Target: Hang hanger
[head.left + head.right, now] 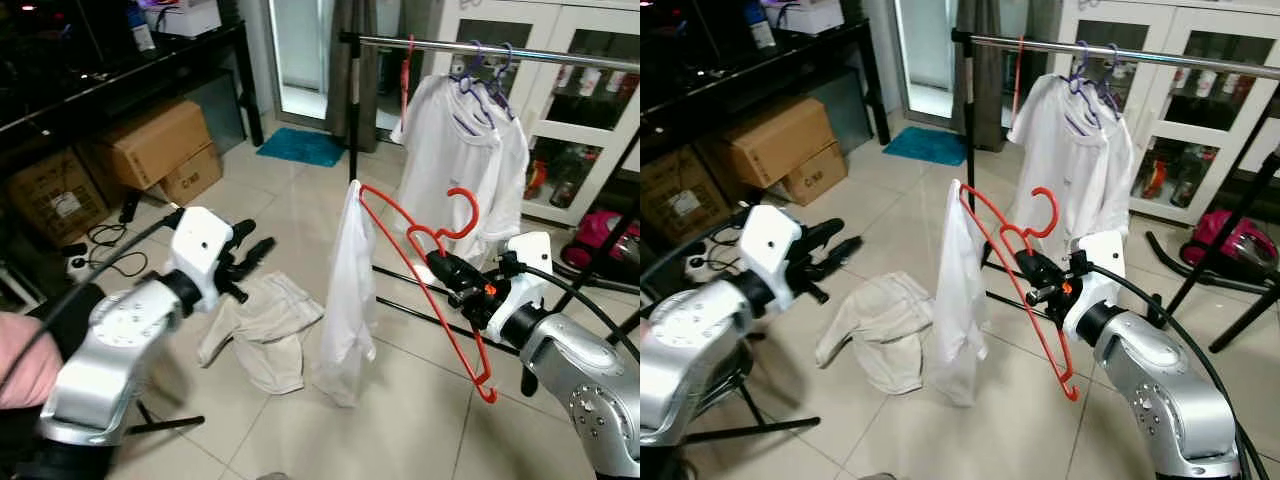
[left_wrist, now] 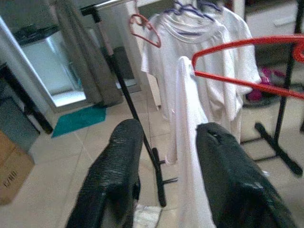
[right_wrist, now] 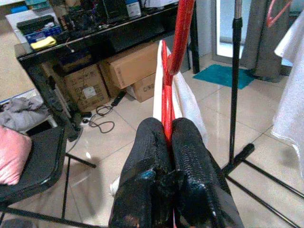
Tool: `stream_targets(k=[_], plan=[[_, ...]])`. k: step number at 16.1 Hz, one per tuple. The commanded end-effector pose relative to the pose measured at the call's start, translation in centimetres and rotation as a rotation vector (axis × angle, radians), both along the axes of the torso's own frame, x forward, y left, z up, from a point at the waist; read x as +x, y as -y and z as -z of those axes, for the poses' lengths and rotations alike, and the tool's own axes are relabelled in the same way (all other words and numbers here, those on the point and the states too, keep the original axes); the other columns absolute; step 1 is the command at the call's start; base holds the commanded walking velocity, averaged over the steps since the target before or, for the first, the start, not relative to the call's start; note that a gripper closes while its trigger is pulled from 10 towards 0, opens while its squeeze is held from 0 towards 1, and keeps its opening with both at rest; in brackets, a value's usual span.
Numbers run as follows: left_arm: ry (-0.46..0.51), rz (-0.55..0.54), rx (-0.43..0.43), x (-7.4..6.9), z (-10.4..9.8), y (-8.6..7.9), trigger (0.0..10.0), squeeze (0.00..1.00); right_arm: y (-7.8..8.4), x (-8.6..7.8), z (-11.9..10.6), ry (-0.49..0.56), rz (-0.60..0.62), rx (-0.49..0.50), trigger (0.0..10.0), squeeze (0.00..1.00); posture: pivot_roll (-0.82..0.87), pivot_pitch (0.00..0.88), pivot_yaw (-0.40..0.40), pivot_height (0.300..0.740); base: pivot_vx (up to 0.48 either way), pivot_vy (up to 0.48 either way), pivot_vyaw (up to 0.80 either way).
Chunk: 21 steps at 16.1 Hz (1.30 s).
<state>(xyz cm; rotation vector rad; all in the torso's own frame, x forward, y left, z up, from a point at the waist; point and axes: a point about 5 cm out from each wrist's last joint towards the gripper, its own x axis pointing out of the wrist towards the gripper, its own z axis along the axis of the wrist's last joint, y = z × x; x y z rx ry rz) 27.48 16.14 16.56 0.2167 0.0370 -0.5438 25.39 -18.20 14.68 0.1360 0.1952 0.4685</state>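
The right gripper [image 1: 447, 267] is clenched on the thin, stiff red wire hanger [image 1: 425, 262] near its neck, a limp white shirt [image 1: 345, 300] dragging its far-left tip, below the silver rail [image 1: 480, 48]; the left gripper [image 1: 250, 256] hangs released, the grip point partly hidden.

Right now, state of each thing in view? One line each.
Red hanger: held off the rail, tilted, white shirt on one end.
White shirt: draped from the hanger's end, hanging down.
Right gripper: shut on the red hanger.
Left gripper: open, holding nothing.
Rail: holds hung white shirts.
Beige cloth: crumpled on the floor.
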Motion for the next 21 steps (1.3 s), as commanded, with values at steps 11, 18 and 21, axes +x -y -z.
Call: stream_targets(k=[11, 18, 21], plan=[[0.105, -0.014, 0.117, 4.6, -0.1, 1.4, 10.0, 0.00, -2.2, -1.3, -3.0, 0.090, -0.194, 0.103, 10.0, 0.00, 0.03, 0.006, 0.071, 0.740, 0.000, 0.000, 0.00], [0.094, 0.042, 0.111, 6.2, 0.0, 3.4, 10.0, 0.00, -2.6, -2.2, -4.4, 0.121, -0.302, 0.129, 10.0, 0.00, 0.02, 0.000, 0.078, 0.740, 0.000, 0.000, 0.00], [0.099, 0.008, 0.090, 6.3, -0.2, 3.8, 10.0, 0.00, -2.7, -2.1, -4.7, 0.130, -0.303, 0.136, 10.0, 0.00, 0.03, 0.011, 0.066, 0.740, 0.000, 0.000, 0.00]])
